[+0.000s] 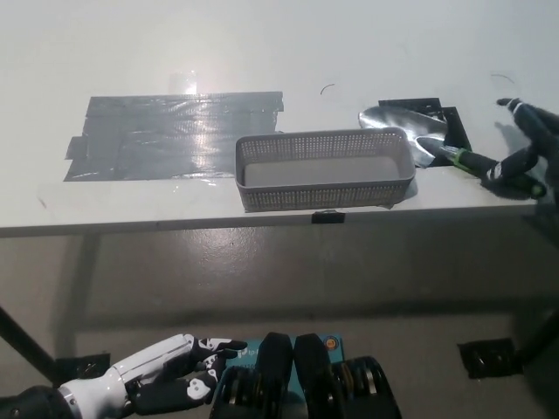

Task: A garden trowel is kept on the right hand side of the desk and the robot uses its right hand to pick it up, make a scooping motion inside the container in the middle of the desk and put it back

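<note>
White left hand (pixel 144 382) rests low left, fingers loosely apart. Grey tape (pixel 175 135) patches the white counter (pixel 262 52) left of the middle container (pixel 325 179). The trowel (pixel 419 131) lies with its blade by the container's far right corner. The black right hand (pixel 524 159) holds its fingers open by the handle end. The blade could snag the rim and shove the container. Grey floor (pixel 262 279) lies below.

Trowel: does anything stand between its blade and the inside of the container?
Nothing loose. Only the right-end wall of the container separates the trowel from the inside. The right hand, once closed on the handle, would likely need to lift it over the rim. The left hand rests at the lower left.
</note>
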Available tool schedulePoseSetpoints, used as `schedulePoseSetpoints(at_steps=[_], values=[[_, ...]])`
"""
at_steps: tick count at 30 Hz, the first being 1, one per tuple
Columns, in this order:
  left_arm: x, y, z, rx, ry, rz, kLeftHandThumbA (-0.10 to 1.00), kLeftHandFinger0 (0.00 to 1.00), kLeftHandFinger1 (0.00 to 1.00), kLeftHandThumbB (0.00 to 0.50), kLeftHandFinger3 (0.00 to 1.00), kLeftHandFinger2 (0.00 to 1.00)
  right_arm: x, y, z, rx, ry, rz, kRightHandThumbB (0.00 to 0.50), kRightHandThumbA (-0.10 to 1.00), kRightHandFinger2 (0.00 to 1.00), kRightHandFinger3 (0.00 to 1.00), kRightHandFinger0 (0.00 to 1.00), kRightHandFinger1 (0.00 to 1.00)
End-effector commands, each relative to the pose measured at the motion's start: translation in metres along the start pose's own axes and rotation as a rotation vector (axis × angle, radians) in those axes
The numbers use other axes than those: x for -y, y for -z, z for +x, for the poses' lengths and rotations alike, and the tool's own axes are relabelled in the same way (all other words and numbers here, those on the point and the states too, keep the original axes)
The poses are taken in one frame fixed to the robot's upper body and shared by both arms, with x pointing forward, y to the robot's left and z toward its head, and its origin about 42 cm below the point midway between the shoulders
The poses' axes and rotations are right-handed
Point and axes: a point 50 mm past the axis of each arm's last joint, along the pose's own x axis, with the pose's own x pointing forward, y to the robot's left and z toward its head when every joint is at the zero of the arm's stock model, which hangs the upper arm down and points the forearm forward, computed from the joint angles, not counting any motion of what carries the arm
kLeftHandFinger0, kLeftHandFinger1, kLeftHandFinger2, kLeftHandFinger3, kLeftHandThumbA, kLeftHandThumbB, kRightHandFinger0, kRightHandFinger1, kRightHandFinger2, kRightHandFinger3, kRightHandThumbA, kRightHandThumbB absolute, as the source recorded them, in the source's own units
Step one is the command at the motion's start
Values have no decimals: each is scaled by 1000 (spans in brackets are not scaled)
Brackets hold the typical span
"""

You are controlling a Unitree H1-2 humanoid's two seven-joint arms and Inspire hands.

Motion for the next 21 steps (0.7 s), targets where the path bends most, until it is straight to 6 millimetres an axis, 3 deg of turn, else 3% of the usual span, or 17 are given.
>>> schedulePoseSetpoints(at_steps=[1, 8, 11, 13, 17, 21], values=[[-2, -12, -5, 32, 13, 7, 1000, 1000, 1000, 496, 1000, 1000, 17, -24, -3, 92, 60, -52, 500, 899, 1000, 1000, 1000, 1000], [-4, -15, -5, 52, 10, -3, 1000, 1000, 1000, 473, 1000, 1000, 16, -6, 5, 59, 38, -65, 486, 813, 1000, 1000, 1000, 1000], [-5, -17, -7, 58, 8, -4, 1000, 1000, 1000, 492, 1000, 1000, 18, 4, 8, 27, 31, -76, 477, 786, 1000, 1000, 1000, 1000], [-5, -16, -6, 57, 10, -10, 1000, 1000, 1000, 495, 1000, 1000, 17, 27, 12, -59, 5, -71, 429, 711, 1000, 1000, 1000, 1000], [-3, -17, -7, 61, 4, -8, 1000, 1000, 1000, 500, 1000, 1000, 17, 51, 16, -115, 2, -46, 406, 640, 1000, 1000, 1000, 1000], [-4, -18, -7, 63, 3, -4, 1000, 1000, 1000, 499, 1000, 1000, 15, 68, 18, -143, -17, -44, 412, 659, 1000, 1000, 1000, 1000]])
